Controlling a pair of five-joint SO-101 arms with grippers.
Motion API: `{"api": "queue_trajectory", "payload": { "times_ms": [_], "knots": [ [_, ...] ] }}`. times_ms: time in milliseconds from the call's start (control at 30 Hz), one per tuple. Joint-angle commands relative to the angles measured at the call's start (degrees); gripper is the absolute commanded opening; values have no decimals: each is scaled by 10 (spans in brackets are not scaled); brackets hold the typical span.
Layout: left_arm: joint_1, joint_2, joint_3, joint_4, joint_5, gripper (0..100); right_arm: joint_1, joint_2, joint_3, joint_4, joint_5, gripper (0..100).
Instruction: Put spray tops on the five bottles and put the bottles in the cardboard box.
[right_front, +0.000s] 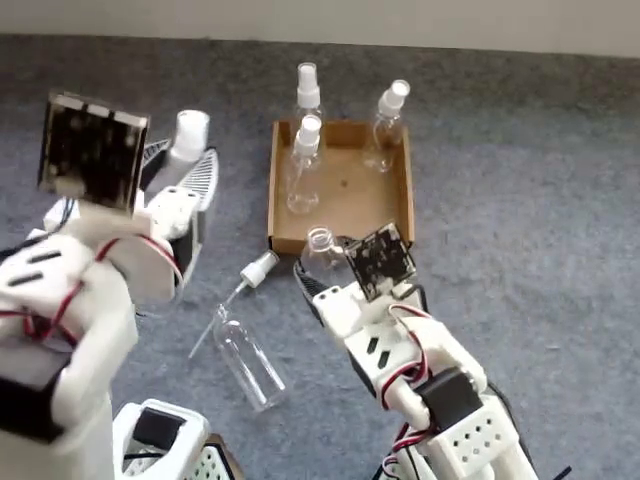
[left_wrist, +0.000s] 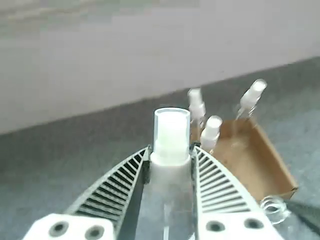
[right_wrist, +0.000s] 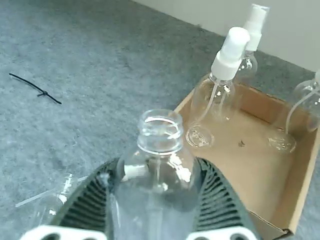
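So on the left, the left gripper (left_wrist: 171, 150) is pinching a capped spray top (left_wrist: 171, 131), held up off the grey carpet (right_front: 520, 200). Next over, a loose spray top (right_front: 258, 270) and an uncapped bottle (right_front: 248, 362) are lying on the carpet. Then the right gripper (right_wrist: 159, 167) is clamped round an open-necked bottle (right_wrist: 160, 131), upright just at the near wall of the cardboard box (right_front: 350, 195), which has three topped bottles (right_front: 302, 170) (right_front: 384, 130) standing in it.
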Motion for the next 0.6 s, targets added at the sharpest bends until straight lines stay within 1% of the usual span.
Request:
{"api": "queue_trajectory", "payload": {
  "times_ms": [0,100,167,267,433,567],
  "knots": [
    [95,-15,30,-131,42,5,-6,-63,56,-55,-4,4],
    [141,-15,41,-216,50,6,-4,-112,80,-54,-4,4],
    [169,-15,44,-253,50,6,-3,-143,83,-54,-4,4],
    [204,-14,45,-287,51,6,-3,-178,92,-53,-4,4],
    [259,-14,50,-311,51,6,-3,-229,117,-53,-2,4],
    [280,-14,102,-370,50,6,-3,-250,123,-53,-2,4]
  ]
}}
